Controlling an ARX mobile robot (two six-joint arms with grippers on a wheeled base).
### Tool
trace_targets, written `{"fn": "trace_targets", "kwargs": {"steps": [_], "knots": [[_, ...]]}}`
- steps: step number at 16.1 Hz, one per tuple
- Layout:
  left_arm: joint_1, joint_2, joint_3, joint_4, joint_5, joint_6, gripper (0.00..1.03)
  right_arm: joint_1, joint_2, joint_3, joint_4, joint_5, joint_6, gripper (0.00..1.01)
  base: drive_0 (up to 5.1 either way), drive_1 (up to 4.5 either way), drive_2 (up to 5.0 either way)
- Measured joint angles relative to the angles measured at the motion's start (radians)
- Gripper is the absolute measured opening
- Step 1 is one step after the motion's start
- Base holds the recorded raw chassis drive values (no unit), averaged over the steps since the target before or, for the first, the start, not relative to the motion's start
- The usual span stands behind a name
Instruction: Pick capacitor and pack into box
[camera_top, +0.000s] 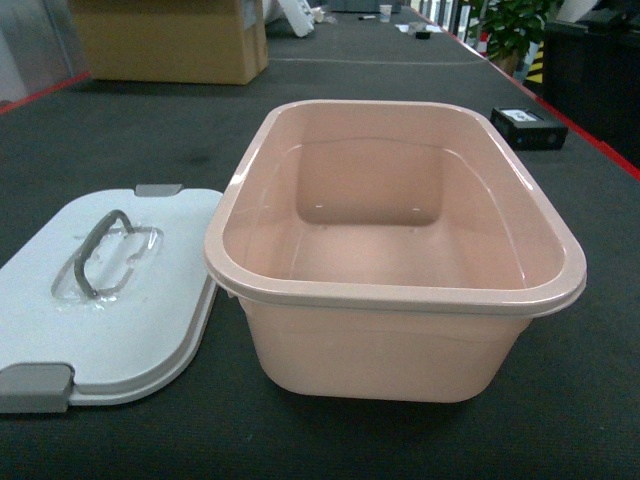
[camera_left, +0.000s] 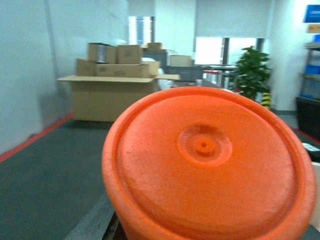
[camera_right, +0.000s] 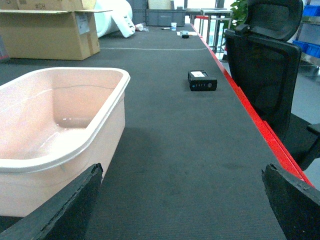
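Box (camera_top: 395, 290) sits open beside lid (camera_top: 110, 300), but the orange capacitor (camera_left: 207, 165) is still out to the left (left grip unseen; right gripper (camera_right: 182, 200) spread).

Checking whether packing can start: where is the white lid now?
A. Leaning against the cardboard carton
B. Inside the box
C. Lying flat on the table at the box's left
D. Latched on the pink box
C: the white lid lies flat on the table beside the open, empty pink box.

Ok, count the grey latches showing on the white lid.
2. One latch sits on the lid's far edge, beside the box; the other latch is at its near-left corner. Any others may lie outside the head view.
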Motion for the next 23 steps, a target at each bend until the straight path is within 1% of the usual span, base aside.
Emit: {"fn": "trace_targets", "kwargs": {"steps": [1,2,4,6,7,9,10,11,12,13,14,15,16,17,18,19,20,21,23], "knots": [[-0.042,0.149,0.103,0.022,0.064,-0.004,0.44,0.0,0.0,0.0,0.0,0.0,0.0,0.98,0.0,0.0,0.0],[-0.082,0.266,0.179,-0.003,0.111,-0.008,0.44,0.0,0.0,0.0,0.0,0.0,0.0,0.98,0.0,0.0,0.0],[-0.166,0.463,0.348,-0.051,0.2,-0.033,0.44,0.0,0.0,0.0,0.0,0.0,0.0,0.98,0.0,0.0,0.0],[-0.232,0.591,0.509,-0.063,0.245,-0.051,0.44,0.0,0.0,0.0,0.0,0.0,0.0,0.98,0.0,0.0,0.0],[-0.264,0.652,0.568,-0.076,0.261,-0.058,0.44,0.0,0.0,0.0,0.0,0.0,0.0,0.98,0.0,0.0,0.0],[-0.314,0.706,0.576,-0.095,0.278,-0.058,0.44,0.0,0.0,0.0,0.0,0.0,0.0,0.98,0.0,0.0,0.0],[-0.32,0.706,0.569,-0.076,0.285,-0.058,0.44,0.0,0.0,0.0,0.0,0.0,0.0,0.98,0.0,0.0,0.0],[-0.314,0.694,0.557,-0.062,0.285,-0.059,0.57,0.0,0.0,0.0,0.0,0.0,0.0,0.98,0.0,0.0,0.0],[-0.296,0.673,0.533,-0.057,0.284,-0.059,0.67,0.0,0.0,0.0,0.0,0.0,0.0,0.98,0.0,0.0,0.0],[-0.265,0.646,0.504,-0.048,0.28,-0.057,0.79,0.0,0.0,0.0,0.0,0.0,0.0,0.98,0.0,0.0,0.0],[-0.216,0.612,0.48,-0.048,0.278,-0.057,0.91,0.0,0.0,0.0,0.0,0.0,0.0,0.98,0.0,0.0,0.0],[-0.15,0.571,0.452,-0.028,0.282,-0.055,1.0,0.0,0.0,0.0,0.0,0.0,0.0,0.98,0.0,0.0,0.0],[-0.067,0.536,0.428,-0.026,0.294,-0.057,0.97,0.0,0.0,0.0,0.0,0.0,0.0,0.98,0.0,0.0,0.0],[0.01,0.523,0.405,-0.017,0.307,-0.056,0.98,0.0,0.0,0.0,0.0,0.0,0.0,0.98,0.0,0.0,0.0],[0.108,0.536,0.375,0.002,0.321,-0.056,0.98,0.0,0.0,0.0,0.0,0.0,0.0,0.98,0.0,0.0,0.0],[0.175,0.583,0.367,0.037,0.323,-0.05,0.98,0.0,0.0,0.0,0.0,0.0,0.0,0.98,0.0,0.0,0.0],[0.209,0.64,0.368,0.078,0.327,-0.049,0.98,0.0,0.0,0.0,0.0,0.0,0.0,0.98,0.0,0.0,0.0],[0.223,0.723,0.375,0.13,0.326,-0.039,0.98,0.0,0.0,0.0,0.0,0.0,0.0,0.98,0.0,0.0,0.0],[0.223,0.904,0.428,0.172,0.34,-0.021,0.98,0.0,0.0,0.0,0.0,0.0,0.0,0.98,0.0,0.0,0.0]]}}
